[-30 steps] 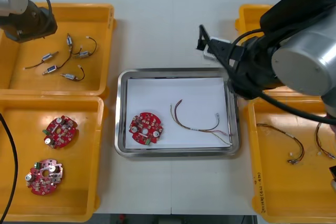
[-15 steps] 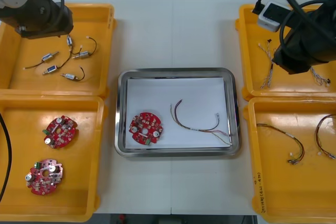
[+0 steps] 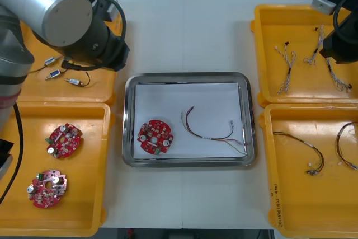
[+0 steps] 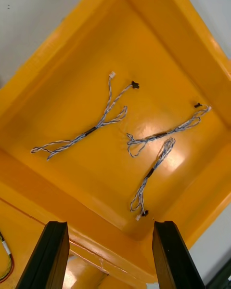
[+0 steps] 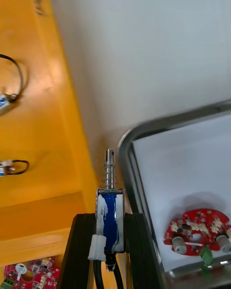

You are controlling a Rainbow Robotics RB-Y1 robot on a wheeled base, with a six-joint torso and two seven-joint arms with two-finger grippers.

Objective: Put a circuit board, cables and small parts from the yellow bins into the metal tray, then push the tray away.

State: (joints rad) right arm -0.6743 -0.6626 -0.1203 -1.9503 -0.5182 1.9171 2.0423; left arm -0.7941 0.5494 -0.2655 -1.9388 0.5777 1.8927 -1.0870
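My left gripper [image 5: 110, 219] is shut on a small metal part [image 5: 110, 207], a blue and silver cylinder with a spring, held above the strip between the far left yellow bin [image 5: 48, 125] and the metal tray [image 5: 144, 137]. The tray [image 3: 130, 121] is white inside and holds a round red circuit board [image 3: 156, 136] and a red and yellow cable [image 3: 212, 132]. My left arm [image 3: 67, 15] reaches over the far left bin. Open, my right gripper [image 4: 109, 255] hangs above the far right bin [image 4: 159, 38], over twisted blue and white cables [image 4: 96, 125].
More small metal parts [image 3: 72, 80] lie in the far left bin. Two circuit boards [image 3: 63, 140] rest in the near left bin [image 3: 84, 216]. The near right bin [image 3: 296, 205] holds red and yellow cables [image 3: 310, 158]. My right arm [image 3: 344, 43] is over the far right bin.
My left arm has swung right from the far left bin toward the tray. My right arm has drawn back from the tray's far right corner to the far right bin.
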